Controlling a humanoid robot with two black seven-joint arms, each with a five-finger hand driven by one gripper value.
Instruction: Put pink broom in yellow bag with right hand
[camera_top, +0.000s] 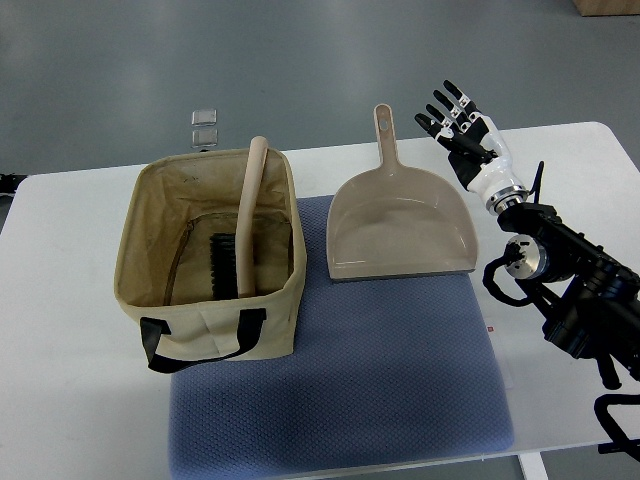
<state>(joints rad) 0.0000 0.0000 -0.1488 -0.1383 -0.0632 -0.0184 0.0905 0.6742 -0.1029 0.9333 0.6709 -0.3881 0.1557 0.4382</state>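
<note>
The pale yellow fabric bag (215, 330) with black handles stands open on the left of the blue mat. The pink broom (247, 215) stands inside it, bristles down on the bag floor, handle leaning on the back rim and sticking out above it. My right hand (458, 125) is raised over the table at the upper right, fingers spread and empty, well apart from the bag. The left arm is not in view.
A pink dustpan (400, 225) lies on the blue mat (340, 390) right of the bag, handle pointing away. Two small clear cubes (204, 128) sit at the table's (60, 350) far edge behind the bag. My right arm (570, 280) crosses the table's right side.
</note>
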